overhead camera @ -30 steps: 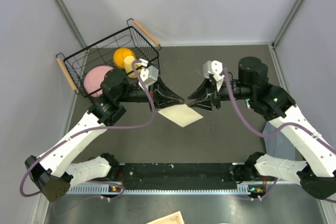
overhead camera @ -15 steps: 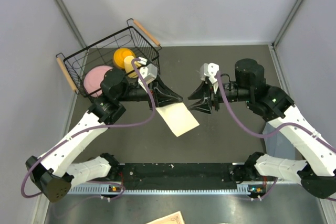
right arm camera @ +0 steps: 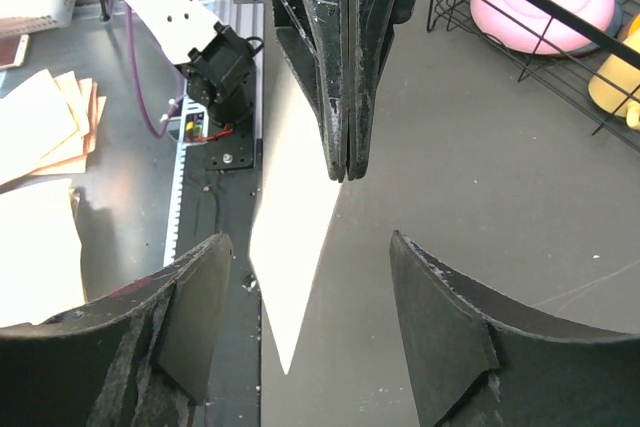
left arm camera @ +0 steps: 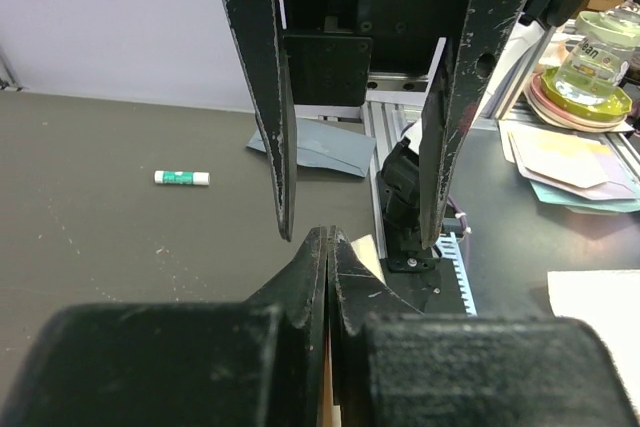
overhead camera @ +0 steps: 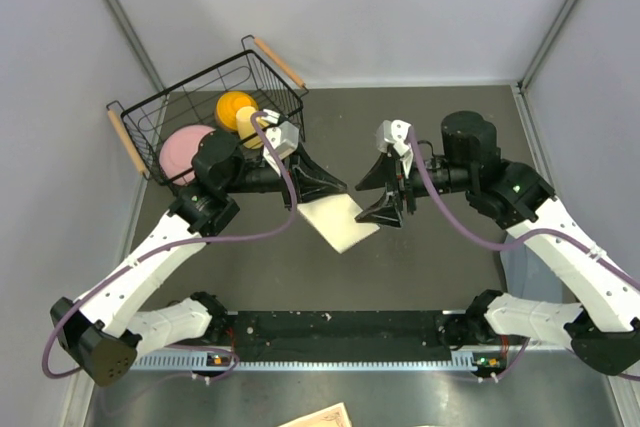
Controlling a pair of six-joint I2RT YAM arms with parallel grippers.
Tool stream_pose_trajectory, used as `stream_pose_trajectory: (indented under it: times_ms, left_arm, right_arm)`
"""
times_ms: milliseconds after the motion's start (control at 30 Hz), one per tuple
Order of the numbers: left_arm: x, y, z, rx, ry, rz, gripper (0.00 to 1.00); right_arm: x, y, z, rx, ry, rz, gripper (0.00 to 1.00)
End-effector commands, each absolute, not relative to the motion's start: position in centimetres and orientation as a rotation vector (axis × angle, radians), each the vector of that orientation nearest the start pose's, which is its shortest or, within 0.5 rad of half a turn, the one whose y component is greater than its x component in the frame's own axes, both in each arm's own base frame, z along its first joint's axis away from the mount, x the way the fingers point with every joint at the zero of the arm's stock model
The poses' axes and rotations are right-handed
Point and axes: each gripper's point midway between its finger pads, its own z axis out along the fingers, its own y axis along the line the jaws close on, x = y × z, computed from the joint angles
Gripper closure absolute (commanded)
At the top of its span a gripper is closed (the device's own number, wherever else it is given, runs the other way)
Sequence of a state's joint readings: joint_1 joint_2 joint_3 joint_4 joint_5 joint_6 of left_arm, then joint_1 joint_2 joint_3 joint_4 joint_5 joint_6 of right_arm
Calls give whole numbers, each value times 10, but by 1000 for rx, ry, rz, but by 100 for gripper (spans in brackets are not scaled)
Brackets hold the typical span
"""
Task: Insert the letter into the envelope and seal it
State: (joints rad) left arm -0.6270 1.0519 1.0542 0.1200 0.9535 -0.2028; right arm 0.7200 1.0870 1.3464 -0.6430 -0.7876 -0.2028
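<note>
The letter (overhead camera: 338, 225), a pale cream card, hangs above the dark table with one edge pinched in my left gripper (overhead camera: 343, 188), which is shut on it. In the right wrist view the letter (right arm camera: 300, 237) slants down to a point below the left gripper's closed fingers (right arm camera: 345, 97). My right gripper (overhead camera: 361, 204) faces it, open, with a finger on either side of the card's free corner and touching nothing. The blue-grey envelope (left arm camera: 320, 144) lies flat on the table behind the right gripper's fingers (left arm camera: 272, 97). In the top view the envelope is partly hidden.
A wire basket (overhead camera: 180, 107) stands at the back left, holding a pink plate (overhead camera: 185, 152) and a yellow object (overhead camera: 237, 107). A small white-and-green glue stick (left arm camera: 182, 178) lies on the table. Papers and a jar (left arm camera: 592, 57) sit beyond the table's near edge.
My right gripper's jaws have spread wide apart and it has shifted slightly left. The letter has swung lower, held only by the left gripper.
</note>
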Motion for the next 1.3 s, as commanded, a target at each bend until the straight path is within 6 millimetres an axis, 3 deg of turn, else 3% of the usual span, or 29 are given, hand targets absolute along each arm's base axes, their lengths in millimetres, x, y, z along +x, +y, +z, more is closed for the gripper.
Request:
stream_pose_trajectory:
  times_ms: [0, 100, 267, 333, 400, 500, 533, 600, 867, 1267]
  left_arm:
    - [162, -297, 386, 1140, 1169, -1308, 100]
    - [162, -296, 386, 1150, 1164, -1302, 100]
    - [159, -297, 391, 1144, 1147, -1330, 100]
    - [159, -297, 396, 1130, 1144, -1339, 100]
    - [161, -297, 398, 1118, 1150, -1337, 100]
    - [160, -296, 403, 1104, 1143, -1345, 100]
    - [160, -297, 403, 1103, 1144, -1350, 100]
    - [161, -295, 406, 1089, 1141, -1354, 100]
    - [186, -276, 420, 1014, 1149, -1310, 100]
    - [197, -266, 432, 982, 1136, -1292, 100]
  right_arm:
    - [134, 283, 372, -1335, 1434, 1122, 33]
    - [136, 283, 373, -1331, 1434, 1116, 32]
    - [146, 286, 366, -1326, 1461, 1090, 41]
    - [149, 289, 363, -1330, 1473, 1089, 53]
    - [149, 291, 363, -1335, 1475, 1104, 56]
    - [149, 292, 358, -1343, 1486, 1112, 79]
    - [151, 292, 355, -1340, 1493, 1105, 92]
    - [151, 290, 352, -1339, 1502, 1095, 99]
    - [142, 276, 332, -1339, 1568, 1070, 100]
    - [133, 261, 300, -1355, 1673, 1045, 100]
